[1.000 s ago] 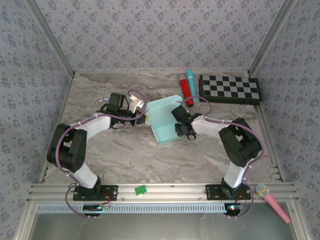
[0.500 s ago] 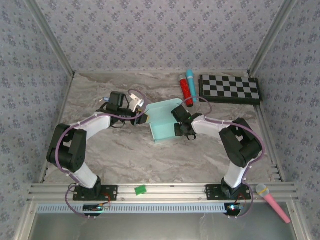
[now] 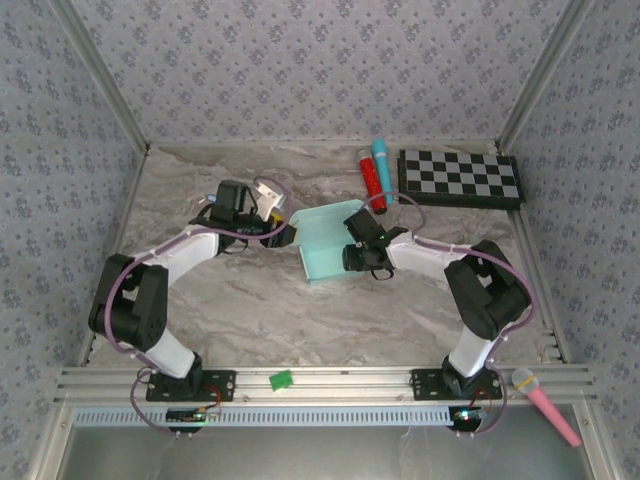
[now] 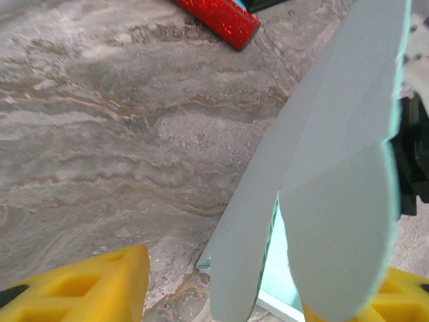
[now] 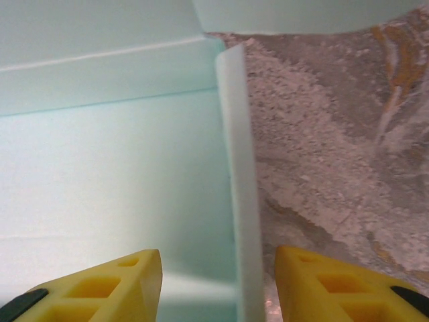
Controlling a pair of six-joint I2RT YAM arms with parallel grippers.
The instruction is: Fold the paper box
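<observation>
The paper box (image 3: 322, 247) is pale mint-blue card, half formed, with raised walls, and lies mid-table between the arms. At its left edge is my left gripper (image 3: 281, 233). In the left wrist view it (image 4: 261, 288) is open, and two upright rounded flaps of the box (image 4: 322, 201) stand between its yellow fingers (image 4: 87, 285). My right gripper (image 3: 352, 252) is at the box's right side. In the right wrist view it (image 5: 218, 268) is open and straddles the box's thin right wall (image 5: 238, 201), one finger over the box floor (image 5: 114, 188), the other over the table.
A red glitter tube (image 3: 371, 181) and a teal tube (image 3: 382, 158) lie behind the box, beside a black-and-white checkerboard (image 3: 460, 178). A small green piece (image 3: 281, 379) and a pink microphone (image 3: 546, 404) rest on the front rail. Patterned walls close three sides.
The left gripper has swung a little farther back, and the box has shifted slightly back and left with it. The right gripper has followed the box's right wall.
</observation>
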